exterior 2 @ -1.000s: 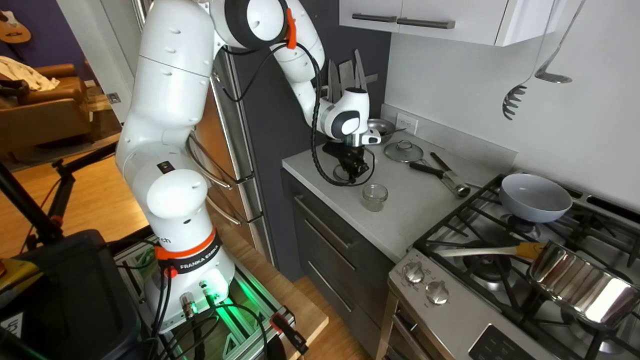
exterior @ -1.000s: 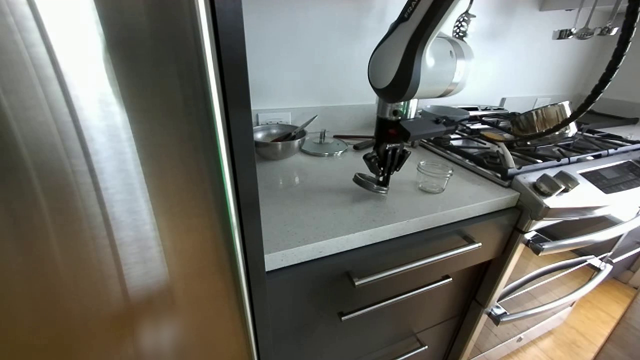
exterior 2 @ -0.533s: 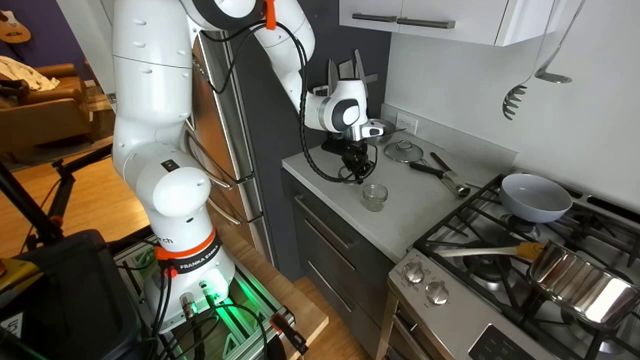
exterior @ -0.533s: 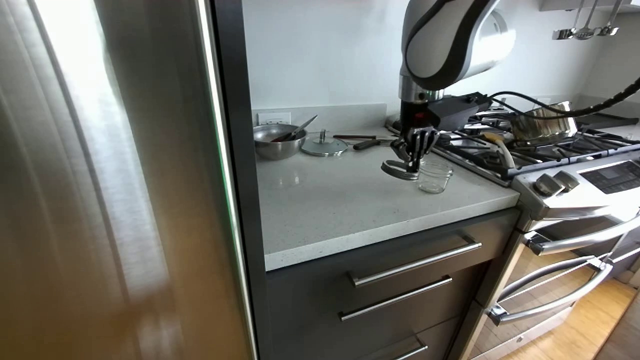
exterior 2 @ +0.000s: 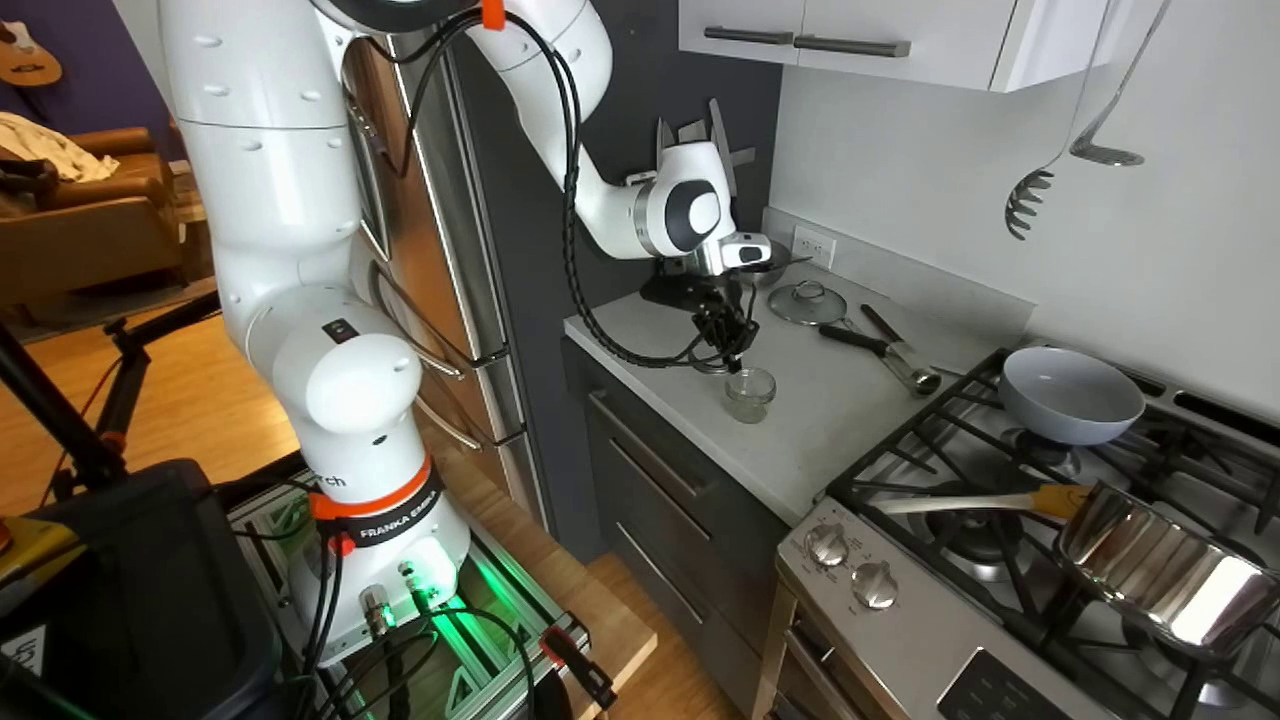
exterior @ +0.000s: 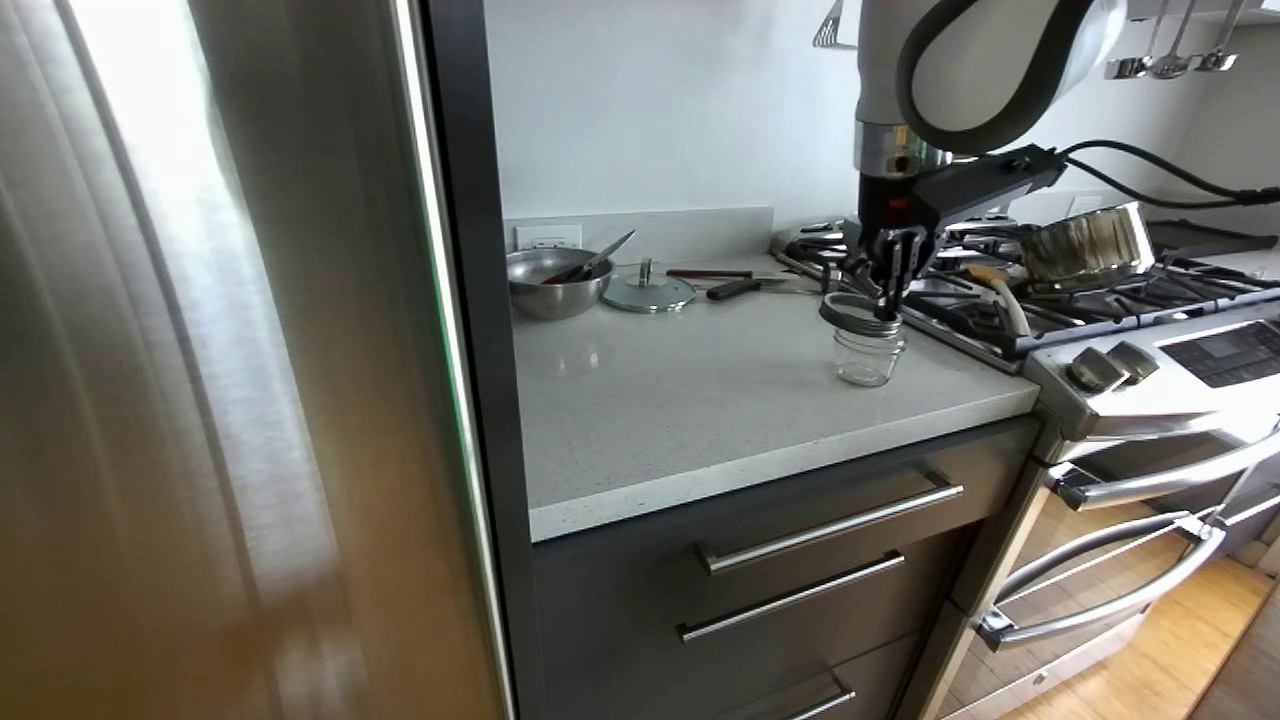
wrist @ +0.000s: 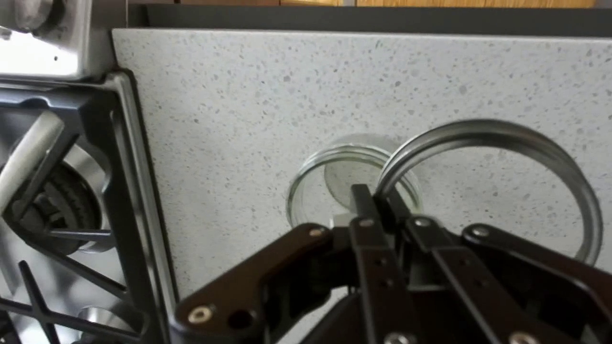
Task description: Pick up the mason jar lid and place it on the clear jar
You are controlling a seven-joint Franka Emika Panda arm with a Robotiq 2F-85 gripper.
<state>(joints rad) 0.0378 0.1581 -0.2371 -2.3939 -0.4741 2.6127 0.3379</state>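
Gripper [wrist: 377, 195] w/ mason lid [wrist: 487, 133] in pinch, nr jar [exterior: 866, 362] (arm label [exterior 2: 398, 522]: "FRANKA EM…")

White robotic arm [exterior 2: 280, 180] with black trim, upper section near upright over an orange-banded white base [exterior 2: 370, 568]. Elbow up high, partly cut off at frame top in an exterior view. Smooth white forearm [exterior 2: 585, 55] slopes down to a rounded white wrist with dark trim [exterior: 975, 75], silver metal collar [exterior: 900, 150] below it. Black blocky wrist housing [exterior: 990, 186] juts out sideways. Black metal two-finger gripper [wrist: 377, 196] points down in both exterior views. Wrist view: narrow black fingers [wrist: 362, 205] clamped, tips almost meeting.
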